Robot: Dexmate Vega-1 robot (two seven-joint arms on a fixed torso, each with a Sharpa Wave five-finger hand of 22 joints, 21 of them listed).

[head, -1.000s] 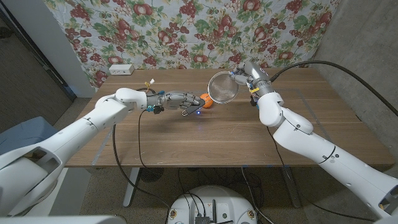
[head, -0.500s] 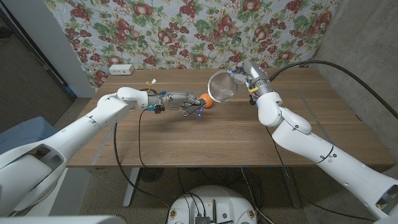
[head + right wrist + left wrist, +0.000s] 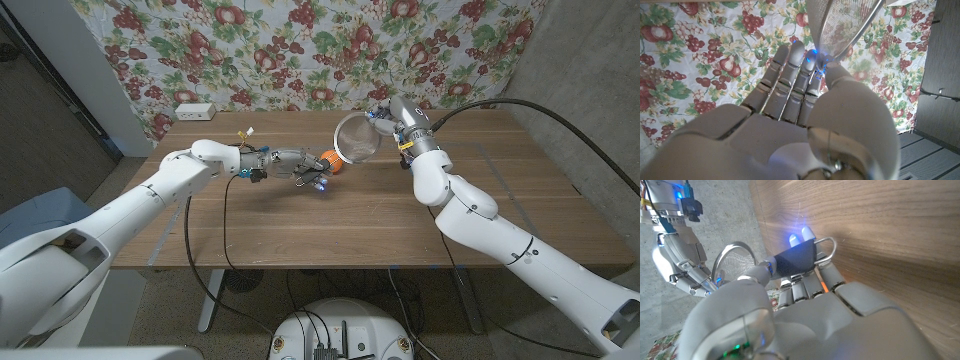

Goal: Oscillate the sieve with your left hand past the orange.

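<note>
The head camera looks down from above the surface [image 3: 330, 215], far off. Each wrist camera sits close behind its own hand. Head and left wrist views share the sieve [image 3: 357, 139] [image 3: 734, 262].

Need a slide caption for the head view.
Right robot hand holds the sieve raised above the orange; left robot hand holds its handle beside the orange.

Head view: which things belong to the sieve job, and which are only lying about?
Job: sieve, held up by both robot hands; orange on the table.
Lying about: white box at the far left corner; floral cloth behind.
</note>
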